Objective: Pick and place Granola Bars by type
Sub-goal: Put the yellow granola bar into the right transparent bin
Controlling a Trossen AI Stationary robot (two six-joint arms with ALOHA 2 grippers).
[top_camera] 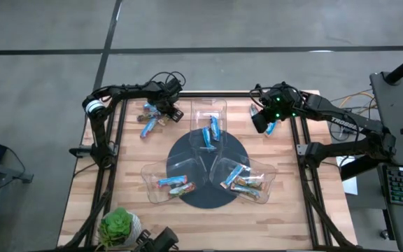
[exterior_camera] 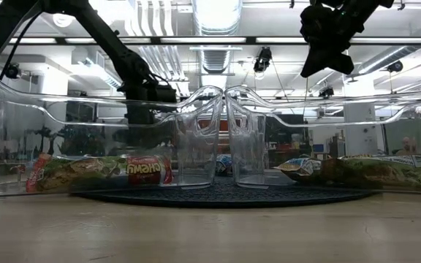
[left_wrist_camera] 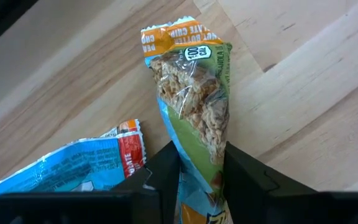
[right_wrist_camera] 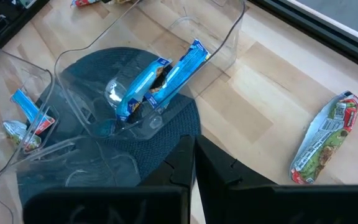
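Grey floor surrounds the wooden counter (top_camera: 208, 210) in the high view; three clear trays (top_camera: 208, 115) fan out on a dark round mat (top_camera: 194, 189) at its middle, leaving bare wood toward the edges. Left pincer (top_camera: 165, 113) sits low near the far-left corner among loose Granola Bars (top_camera: 147, 128); right pincer (top_camera: 263, 120) hangs raised by the far-right edge, fingers pressed together, holding nothing. Low view: tray walls block the middle. Left wrist view: fingers (left_wrist_camera: 166, 174) clamp a green-and-orange bar (left_wrist_camera: 194, 99), a blue one just beside. Right wrist view: two blue bars lean in a tray
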